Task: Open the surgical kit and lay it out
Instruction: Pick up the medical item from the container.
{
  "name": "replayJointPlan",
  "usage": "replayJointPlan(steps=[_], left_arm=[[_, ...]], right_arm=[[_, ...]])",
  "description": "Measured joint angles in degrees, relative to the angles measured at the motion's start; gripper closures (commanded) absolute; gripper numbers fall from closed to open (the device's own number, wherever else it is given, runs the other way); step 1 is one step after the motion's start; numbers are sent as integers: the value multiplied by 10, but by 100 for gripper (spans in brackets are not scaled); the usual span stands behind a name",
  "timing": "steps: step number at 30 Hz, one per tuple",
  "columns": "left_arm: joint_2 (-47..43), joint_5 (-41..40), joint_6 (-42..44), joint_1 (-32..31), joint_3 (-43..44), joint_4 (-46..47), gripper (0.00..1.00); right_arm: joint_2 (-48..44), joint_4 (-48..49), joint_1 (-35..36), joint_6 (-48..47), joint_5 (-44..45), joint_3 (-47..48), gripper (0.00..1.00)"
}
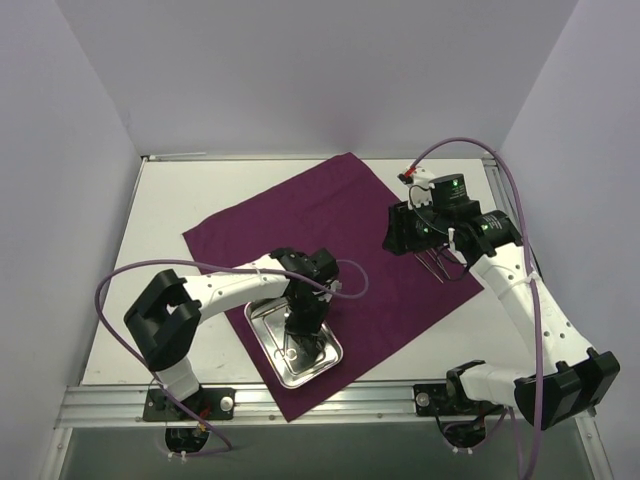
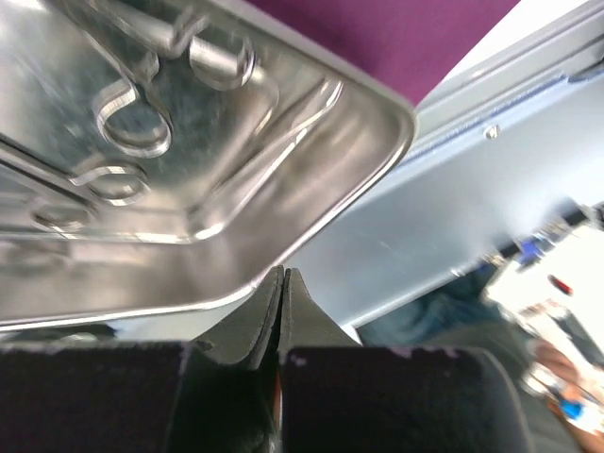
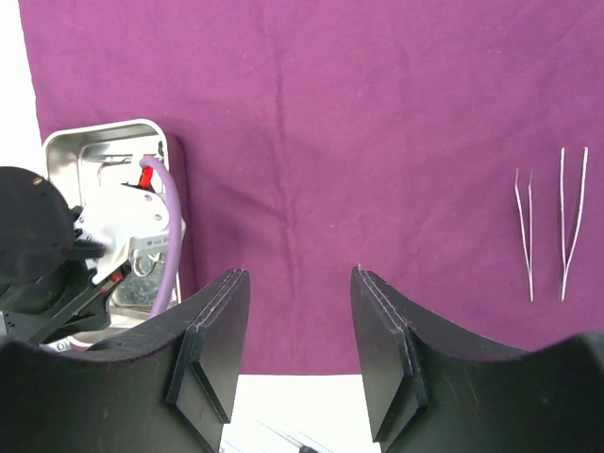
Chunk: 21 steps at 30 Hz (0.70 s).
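Overhead, left-wrist and right-wrist views of the laid-out kit. The dark purple cloth wrap (image 1: 330, 220) lies unfolded and flat on the white table (image 1: 170, 230), turned so that one corner points at the far wall and another overhangs the aluminium rail (image 1: 350, 400) at the near edge. The steel tray (image 1: 268, 345) sits on the near-left part of the cloth, close to that near corner, its long side running obliquely. The left gripper (image 1: 300, 338) points down over the tray; in the wrist view its fingers (image 2: 269, 307) press together along their whole length, with nothing visible between them, and their tips lie just outside the tray's rim (image 2: 311, 203). Ring-handled instruments (image 2: 142, 113) lie on the tray floor, mirrored in the polished metal. The right gripper (image 1: 406, 234) hangs over the right half of the cloth, well apart from the tray; its jaws stand partly apart and hold nothing, with cloth (image 3: 302, 142) and white table seen through the gap. Two pairs of tweezers (image 1: 437, 265) lie side by side on the cloth just beside this gripper, one (image 3: 529, 288) slightly shorter than the other (image 3: 564, 288). The left arm's purple cable (image 3: 172, 236) crosses the tray's edge in the right-wrist view.
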Motion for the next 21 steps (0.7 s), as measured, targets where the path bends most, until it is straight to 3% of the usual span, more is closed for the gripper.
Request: replayJointPlan(steps=[8,21], left_arm=[[26,69,-31,16,-23,7,98],[59,82,-31,26,-40,30,98]], right_arm=[[0,0,0,0,-4,-4,53],[-3,-7,0,0,-3,-4,53]])
